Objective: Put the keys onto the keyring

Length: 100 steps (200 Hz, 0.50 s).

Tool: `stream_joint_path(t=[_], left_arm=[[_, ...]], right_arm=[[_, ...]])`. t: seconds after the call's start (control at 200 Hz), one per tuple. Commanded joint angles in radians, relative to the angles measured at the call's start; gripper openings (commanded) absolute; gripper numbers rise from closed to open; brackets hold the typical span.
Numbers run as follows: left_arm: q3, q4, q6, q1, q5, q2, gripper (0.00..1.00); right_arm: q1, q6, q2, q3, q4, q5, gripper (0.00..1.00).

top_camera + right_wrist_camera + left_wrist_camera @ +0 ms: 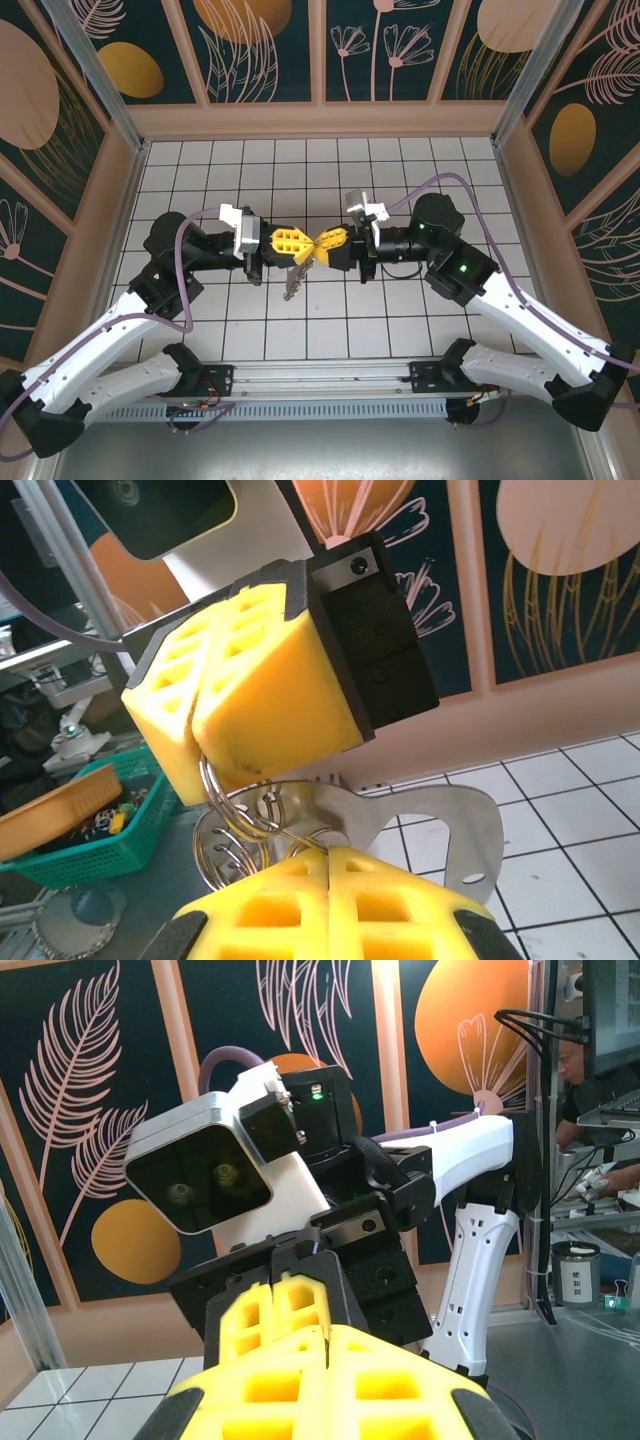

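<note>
Left gripper and right gripper, both with yellow fingers closed, met tip to tip above the middle of the tiled table. Silvery keys hung beneath the junction, slightly toward the left edge; their attachment could not be resolved.

Keys hang over table centre (keyring seemingly just beside them)

Satin grey metal keyring; shiny wire rings; matt yellow plastic pads (ribbed with square hollows); smooth white tiled table.
</note>
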Motion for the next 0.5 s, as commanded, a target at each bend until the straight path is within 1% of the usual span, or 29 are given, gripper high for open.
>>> stream_joint_path(t=[0.0, 0.095, 0.19, 0.26, 0.495], left_arm=[[0.017, 0.055, 0.008, -0.016, 0.030, -0.016, 0.00], [0.016, 0.064, 0.002, -0.017, 0.033, -0.012, 0.00], [0.013, 0.066, 0.002, -0.017, 0.029, -0.015, 0.00], [0.012, 0.064, 0.001, -0.017, 0.032, -0.015, 0.00], [0.012, 0.057, 0.000, -0.017, 0.041, -0.015, 0.00]], right_arm=[[0.017, -0.064, -0.014, 0.005, -0.088, 0.133, 0.10], [0.028, -0.079, -0.029, 0.003, -0.122, 0.166, 0.23], [0.038, -0.087, -0.073, -0.016, -0.142, 0.207, 0.30], [0.041, -0.092, -0.110, -0.027, -0.158, 0.239, 0.33], [0.061, -0.134, -0.203, -0.034, -0.170, 0.308, 0.37]])
